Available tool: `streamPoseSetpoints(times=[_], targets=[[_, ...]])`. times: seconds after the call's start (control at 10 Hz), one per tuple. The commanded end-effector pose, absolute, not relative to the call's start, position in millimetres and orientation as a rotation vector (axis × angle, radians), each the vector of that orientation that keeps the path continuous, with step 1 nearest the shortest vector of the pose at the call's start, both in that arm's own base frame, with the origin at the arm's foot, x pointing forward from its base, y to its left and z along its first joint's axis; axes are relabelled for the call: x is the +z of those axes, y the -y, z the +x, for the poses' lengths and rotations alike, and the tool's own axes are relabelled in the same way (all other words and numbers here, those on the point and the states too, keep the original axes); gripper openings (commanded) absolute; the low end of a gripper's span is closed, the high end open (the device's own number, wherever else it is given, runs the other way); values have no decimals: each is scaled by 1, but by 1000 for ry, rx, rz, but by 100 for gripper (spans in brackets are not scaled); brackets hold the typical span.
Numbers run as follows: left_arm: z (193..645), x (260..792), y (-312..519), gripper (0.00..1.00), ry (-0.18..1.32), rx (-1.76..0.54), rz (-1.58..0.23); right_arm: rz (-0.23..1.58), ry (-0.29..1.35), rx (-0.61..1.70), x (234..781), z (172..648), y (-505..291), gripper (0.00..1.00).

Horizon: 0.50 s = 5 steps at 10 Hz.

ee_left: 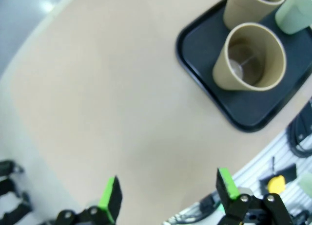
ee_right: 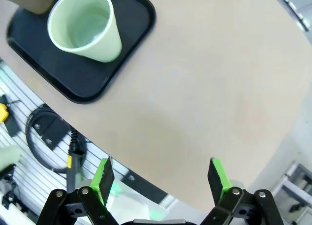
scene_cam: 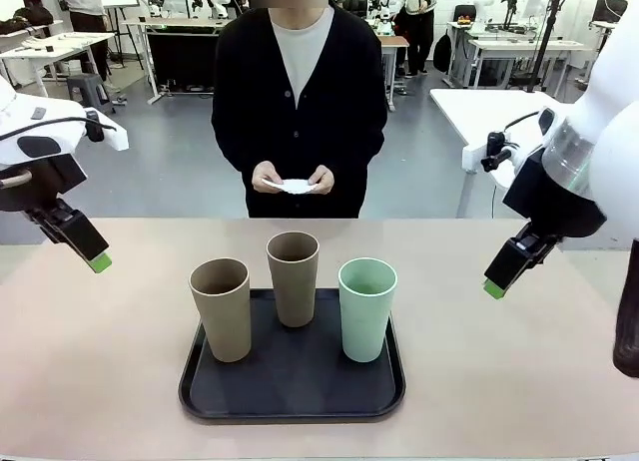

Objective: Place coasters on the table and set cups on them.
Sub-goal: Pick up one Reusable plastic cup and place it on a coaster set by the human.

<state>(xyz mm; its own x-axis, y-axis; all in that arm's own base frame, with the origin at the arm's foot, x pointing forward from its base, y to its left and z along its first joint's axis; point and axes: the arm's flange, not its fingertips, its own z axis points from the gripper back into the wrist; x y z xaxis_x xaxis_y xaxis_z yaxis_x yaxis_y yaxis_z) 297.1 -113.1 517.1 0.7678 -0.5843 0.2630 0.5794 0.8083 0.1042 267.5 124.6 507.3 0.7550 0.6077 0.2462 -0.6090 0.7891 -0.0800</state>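
Three cups stand on a black tray on the beige table: a tan cup front left, a second tan cup behind, a mint green cup at right. The person at the far side holds the white coasters in both hands. My left gripper hovers open above the table's left side; in the left wrist view my left gripper has the tan cup far off. My right gripper hangs open over the right side; in the right wrist view my right gripper sees the mint cup.
White tables and other people stand in the room behind. Bare tabletop lies on both sides of the tray. A cable and a slatted panel lie below the table's near edge.
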Motion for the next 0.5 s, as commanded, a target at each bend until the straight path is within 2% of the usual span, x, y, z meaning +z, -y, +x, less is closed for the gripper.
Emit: streamPoseSetpoints(times=[0.0, 0.3, 0.4], targets=[[317, 510, 100, 100, 287, -589, -254, 456, 285, 600, 469, 309, -86, 100], [361, 501, 32, 100, 223, -389, -872, 950, 299, 385, 441, 334, -15, 100], [373, 497, 9, 100, 187, -313, -984, 1044, 293, 287, 428, 335, 13, 100]])
